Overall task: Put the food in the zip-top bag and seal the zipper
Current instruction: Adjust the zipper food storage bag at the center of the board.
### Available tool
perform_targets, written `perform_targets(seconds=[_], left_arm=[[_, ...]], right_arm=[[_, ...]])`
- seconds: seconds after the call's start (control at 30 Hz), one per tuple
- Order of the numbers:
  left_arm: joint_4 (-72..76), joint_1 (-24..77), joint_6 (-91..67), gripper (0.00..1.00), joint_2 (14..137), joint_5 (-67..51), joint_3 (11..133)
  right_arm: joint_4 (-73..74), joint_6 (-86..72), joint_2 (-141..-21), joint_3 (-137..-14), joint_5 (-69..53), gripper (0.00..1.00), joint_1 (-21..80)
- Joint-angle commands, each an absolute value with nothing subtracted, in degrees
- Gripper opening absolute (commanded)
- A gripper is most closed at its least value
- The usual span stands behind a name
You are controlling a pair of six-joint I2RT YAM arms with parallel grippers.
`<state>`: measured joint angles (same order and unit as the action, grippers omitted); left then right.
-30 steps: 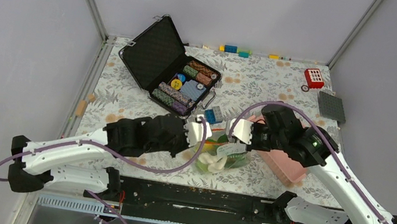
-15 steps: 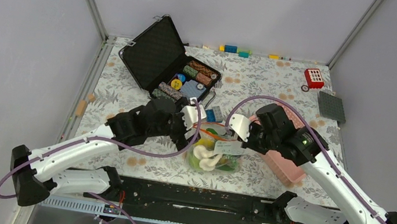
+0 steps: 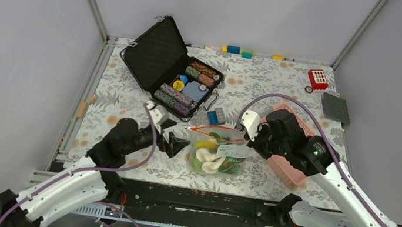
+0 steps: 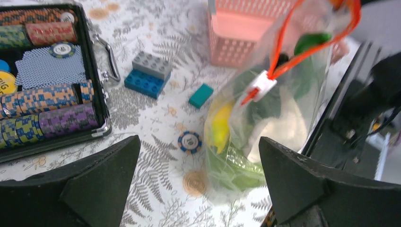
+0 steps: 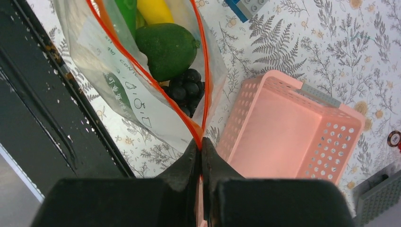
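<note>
The zip-top bag [image 3: 223, 152] hangs from my right gripper over the patterned table between my arms, and the food [image 3: 207, 159] shows through its clear plastic. In the right wrist view a green fruit [image 5: 166, 49], dark grapes [image 5: 185, 90] and a yellow piece [image 5: 153, 10] sit inside. The orange-red zipper [image 5: 142, 71] gapes as a loop. My right gripper [image 5: 202, 144] is shut on the zipper's right end. The white slider [image 4: 259, 86] sits at the left end. My left gripper [image 4: 198, 184] stands wide open just left of the bag, holding nothing.
A pink basket [image 3: 291, 171] stands right of the bag, under my right arm. An open black case [image 3: 172, 68] of poker chips lies at the back left. A loose chip [image 4: 190, 142], a blue-grey brick stack [image 4: 148, 74] and a teal brick [image 4: 201, 96] lie by the bag.
My left gripper opened, let go of the bag's left end and drew back to the left. The bag stayed held up. The right gripper kept its hold.
</note>
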<state>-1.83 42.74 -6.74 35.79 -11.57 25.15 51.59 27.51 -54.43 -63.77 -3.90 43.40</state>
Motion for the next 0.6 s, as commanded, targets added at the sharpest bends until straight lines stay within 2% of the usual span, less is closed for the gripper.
perform_targets(seconds=[0.0,0.1,0.17,0.33,0.5,0.57], left_arm=[[20.0,36.0,-19.8,0.99,33.2,-25.4,18.8],[33.1,33.2,-25.9,0.99,37.3,-35.1,16.1],[36.5,33.0,-27.1,0.97,41.9,-38.2,17.0],[42.6,32.8,-27.4,0.71,53.7,-42.8,21.4],[47.4,32.6,-28.0,0.59,58.0,-48.3,22.2],[51.7,32.6,-28.8,0.57,59.6,-49.7,21.9]], right_arm=[[47.2,22.0,-52.5,-62.1,-1.1,0.00,43.0],[45.7,20.5,-51.7,-60.9,-1.0,0.00,43.0],[44.9,18.8,-51.2,-60.0,-0.3,0.00,42.9],[42.6,16.5,-48.8,-56.5,-0.3,0.00,42.9],[41.6,15.3,-46.8,-54.8,-0.5,0.00,42.8],[41.4,14.9,-46.8,-54.5,-0.8,0.00,42.8]])
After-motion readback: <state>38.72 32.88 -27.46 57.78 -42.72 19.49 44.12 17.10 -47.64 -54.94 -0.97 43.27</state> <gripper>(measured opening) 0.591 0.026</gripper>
